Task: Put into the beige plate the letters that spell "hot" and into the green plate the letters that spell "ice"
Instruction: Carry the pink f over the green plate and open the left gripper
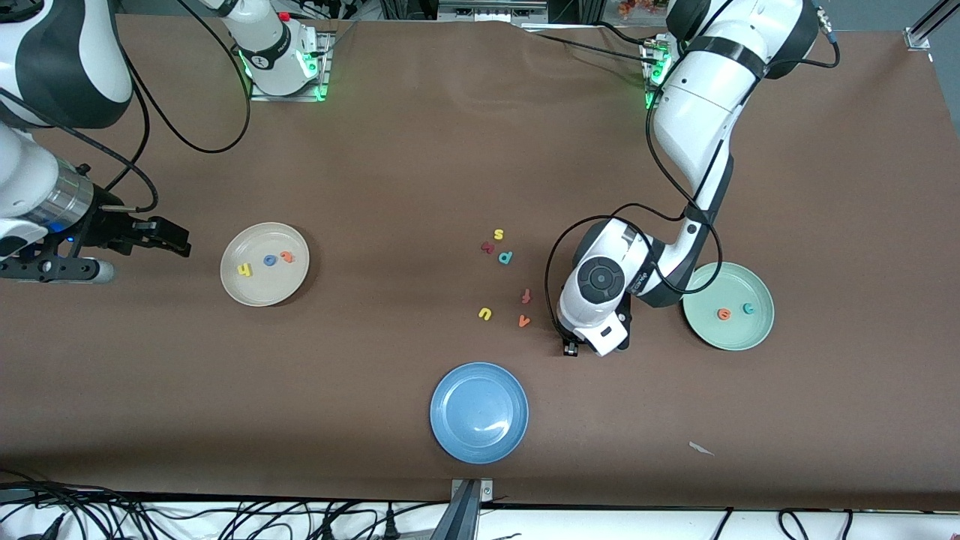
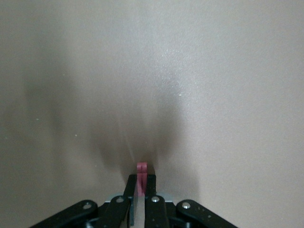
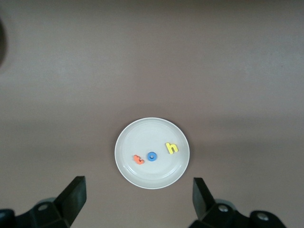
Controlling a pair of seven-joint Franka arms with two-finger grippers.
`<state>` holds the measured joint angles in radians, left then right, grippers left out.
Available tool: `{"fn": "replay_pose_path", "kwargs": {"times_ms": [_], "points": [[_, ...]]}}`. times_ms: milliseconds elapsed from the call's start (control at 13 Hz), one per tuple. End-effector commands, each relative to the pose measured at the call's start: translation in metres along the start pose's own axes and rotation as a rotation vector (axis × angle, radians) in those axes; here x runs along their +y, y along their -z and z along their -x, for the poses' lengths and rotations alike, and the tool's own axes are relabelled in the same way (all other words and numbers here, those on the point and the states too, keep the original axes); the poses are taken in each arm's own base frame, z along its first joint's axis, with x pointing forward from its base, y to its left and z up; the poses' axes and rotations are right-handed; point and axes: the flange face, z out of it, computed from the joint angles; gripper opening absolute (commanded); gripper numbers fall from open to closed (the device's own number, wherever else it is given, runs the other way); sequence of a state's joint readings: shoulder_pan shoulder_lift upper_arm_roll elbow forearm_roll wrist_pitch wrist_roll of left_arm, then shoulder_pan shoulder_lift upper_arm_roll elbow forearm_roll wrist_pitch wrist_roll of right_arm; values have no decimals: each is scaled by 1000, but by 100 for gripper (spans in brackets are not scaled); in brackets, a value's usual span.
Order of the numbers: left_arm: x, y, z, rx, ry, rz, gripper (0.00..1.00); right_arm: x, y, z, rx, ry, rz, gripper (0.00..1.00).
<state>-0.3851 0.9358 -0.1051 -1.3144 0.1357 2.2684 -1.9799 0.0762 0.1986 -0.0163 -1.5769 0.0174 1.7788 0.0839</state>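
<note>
The left gripper (image 2: 141, 187) sits low over bare table (image 1: 420, 165) at centre-right of the front view, between the loose letters and the green plate (image 1: 739, 337), pinched shut on the dark red "i" (image 2: 141, 168); the bar stands upright between the fingers, its long axis running along them. "e" (image 1: 724, 314) and "c" (image 1: 748, 308) lie in the green plate. "h" (image 1: 244, 270), "o" (image 1: 269, 260) and "t" (image 1: 286, 257) lie in a row in the beige plate (image 1: 251, 292), mid-left. The right gripper (image 3: 137, 194) waits at the frame's left edge, jaws wide, holding nothing.
</note>
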Motion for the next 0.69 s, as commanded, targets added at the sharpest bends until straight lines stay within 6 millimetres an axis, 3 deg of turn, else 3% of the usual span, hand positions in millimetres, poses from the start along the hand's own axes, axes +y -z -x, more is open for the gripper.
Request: {"fn": "replay_pose_path", "kwargs": {"times_ms": [0,308,615], "points": [[-3,-11,-15,67,-106,-63,0,1,-17,-7,14,-12,1,99],[-7,15,-36,75,-395,-190,0,0,-18,-4,-7,-71,9,99],[-6,47,-98,26,-714,-328,0,-1,-14,-2,-14,-86,11,99]]}}
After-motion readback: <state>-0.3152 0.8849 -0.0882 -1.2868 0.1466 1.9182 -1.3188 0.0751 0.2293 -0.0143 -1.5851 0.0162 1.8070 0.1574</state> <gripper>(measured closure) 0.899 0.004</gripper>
